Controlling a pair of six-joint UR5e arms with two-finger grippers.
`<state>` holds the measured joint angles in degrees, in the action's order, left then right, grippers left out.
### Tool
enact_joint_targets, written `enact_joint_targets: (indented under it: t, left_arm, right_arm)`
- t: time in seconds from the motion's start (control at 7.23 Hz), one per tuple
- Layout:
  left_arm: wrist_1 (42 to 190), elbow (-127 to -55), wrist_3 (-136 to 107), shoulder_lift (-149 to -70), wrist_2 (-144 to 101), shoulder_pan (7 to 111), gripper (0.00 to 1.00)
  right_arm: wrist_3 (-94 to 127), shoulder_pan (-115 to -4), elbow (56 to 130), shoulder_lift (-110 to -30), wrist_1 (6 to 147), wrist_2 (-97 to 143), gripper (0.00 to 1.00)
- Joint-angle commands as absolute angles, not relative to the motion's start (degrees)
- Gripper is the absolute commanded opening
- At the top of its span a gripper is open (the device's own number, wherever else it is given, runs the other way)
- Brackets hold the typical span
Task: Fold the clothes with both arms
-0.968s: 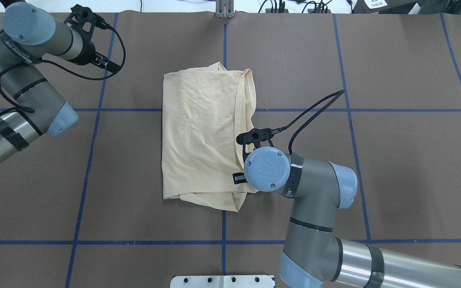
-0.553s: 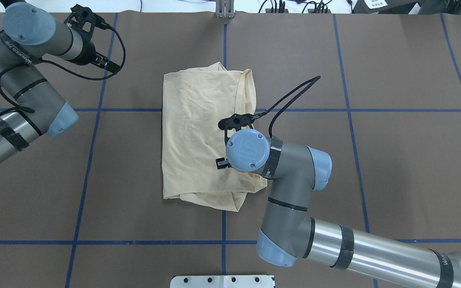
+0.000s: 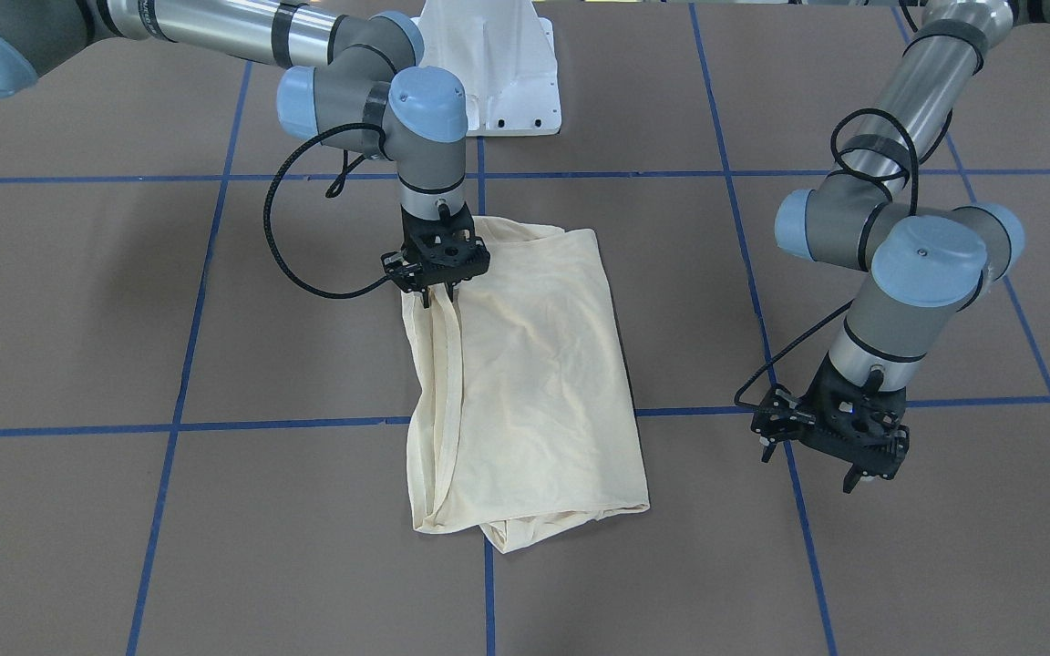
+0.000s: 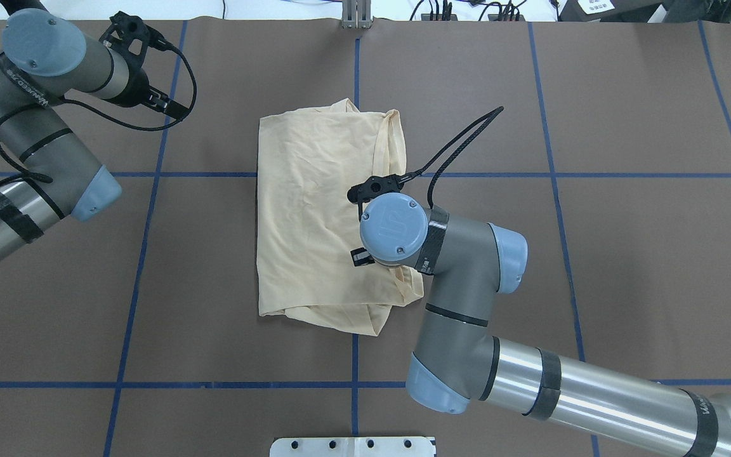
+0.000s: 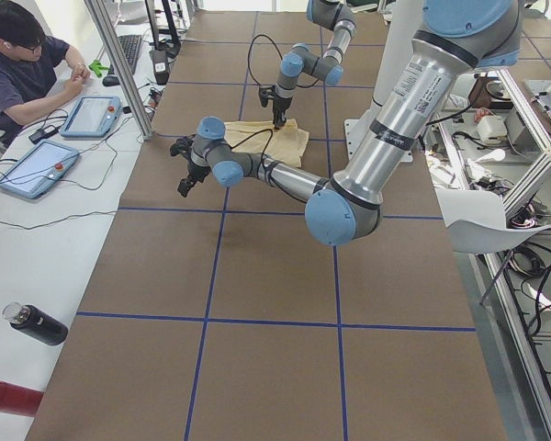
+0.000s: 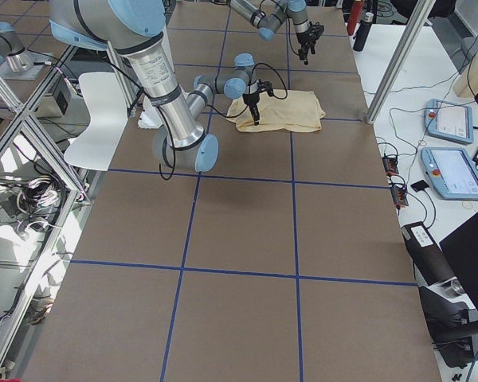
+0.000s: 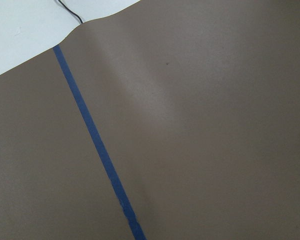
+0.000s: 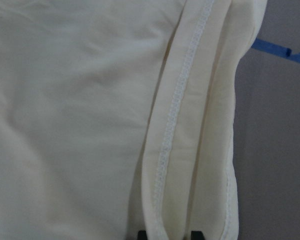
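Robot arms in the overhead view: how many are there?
2. The right arm reaches over the shirt in the middle of the view; the left arm is at the far left, off the shirt.

4 fixed around shirt (image 4: 308,209), 2 wrist-mounted

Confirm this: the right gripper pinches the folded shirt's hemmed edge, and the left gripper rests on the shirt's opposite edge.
Not quite. The left gripper hangs over the table, apart from the shirt; the exterior front-facing view shows it. The right gripper is still closing on the hemmed edge.
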<state>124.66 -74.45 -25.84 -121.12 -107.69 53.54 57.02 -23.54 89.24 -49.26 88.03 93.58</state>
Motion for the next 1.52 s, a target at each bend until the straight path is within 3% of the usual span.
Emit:
enact_joint_targets:
  t: [0.0, 0.14, 0.28, 0.55, 0.69, 0.83, 0.97, 1.24, 1.38]
  left_arm:
    - [124.72, -74.36, -25.84, -121.03, -107.67, 53.53, 1.00]
    - [124.72, -74.44, -25.84, -121.11, -107.75, 53.53, 1.00]
    - [124.72, -74.44, -25.84, -121.03, -107.67, 53.44, 1.00]
    - [124.72, -74.44, -25.84, -121.11, -107.75, 53.44, 1.00]
    - [124.72, -74.44, -25.84, -121.11, -107.75, 53.35, 1.00]
    - [124.72, -74.53, -25.84, -121.11, -107.75, 53.35, 1.00]
    - [124.72, -74.71, -25.93, -121.11, -107.75, 53.35, 1.00]
    - [123.93, -78.98, -32.20, -120.07, -113.16, 53.26, 1.00]
    - [123.93, -85.10, -38.78, -117.01, -114.94, 52.48, 1.00]
  right_arm:
    - [56.95, -23.55, 89.64, -49.04, 88.33, 93.60, 0.24]
    - [56.95, -23.64, 90.78, -49.22, 89.81, 93.69, 0.16]
    - [56.95, -24.08, 92.88, -49.91, 91.30, 94.04, 0.01]
    - [57.13, -24.34, 99.36, -55.25, 92.90, 94.40, 0.00]
    - [57.65, -24.17, 103.15, -59.63, 92.81, 94.31, 0.21]
    - [58.09, -23.91, 103.62, -60.90, 92.38, 93.70, 0.90]
    - [58.88, -23.82, 103.62, -60.56, 92.29, 93.87, 1.00]
    - [60.72, -24.34, 104.41, -60.03, 92.02, 94.39, 1.00]
    - [63.52, -24.35, 106.07, -60.46, 92.11, 94.74, 1.00]
